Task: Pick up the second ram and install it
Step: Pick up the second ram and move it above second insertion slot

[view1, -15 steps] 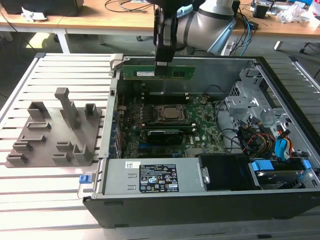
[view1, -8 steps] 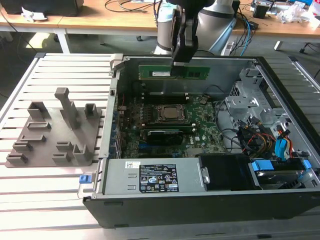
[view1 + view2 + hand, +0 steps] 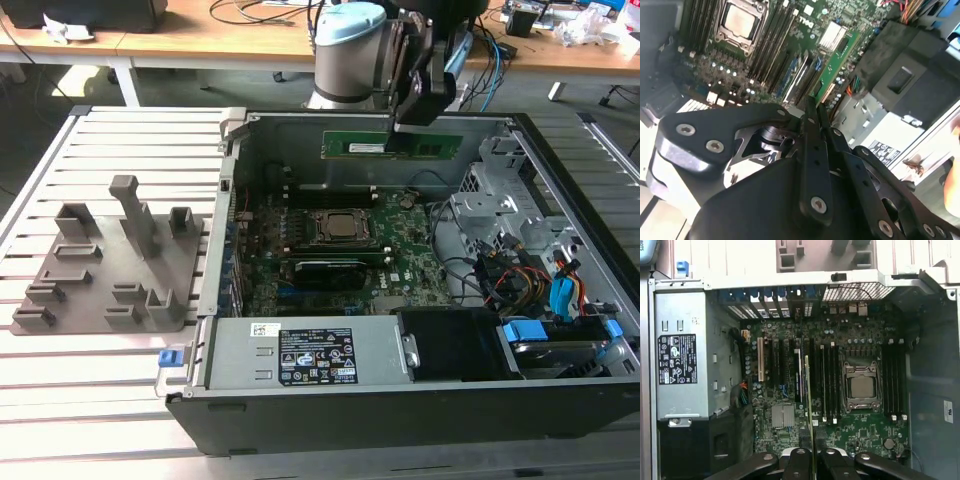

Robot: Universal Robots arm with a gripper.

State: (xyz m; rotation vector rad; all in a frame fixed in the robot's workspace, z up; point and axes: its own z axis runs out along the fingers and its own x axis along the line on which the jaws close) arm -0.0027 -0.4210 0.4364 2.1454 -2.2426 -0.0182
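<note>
Firmly clamped between the closed fingers of the gripper (image 3: 401,124), the second ram (image 3: 392,146) is held edge-down over the motherboard (image 3: 405,270) of the open computer case (image 3: 400,415). A processor socket (image 3: 335,228) and a power supply (image 3: 310,352) are housed within it. Gray fixture blocks (image 3: 110,270) are seen at the exterior view's left.

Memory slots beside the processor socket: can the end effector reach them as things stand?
Probably yes: the case is open, and the end effector, shut on the second ram, hangs over the memory slots unobstructed.
</note>
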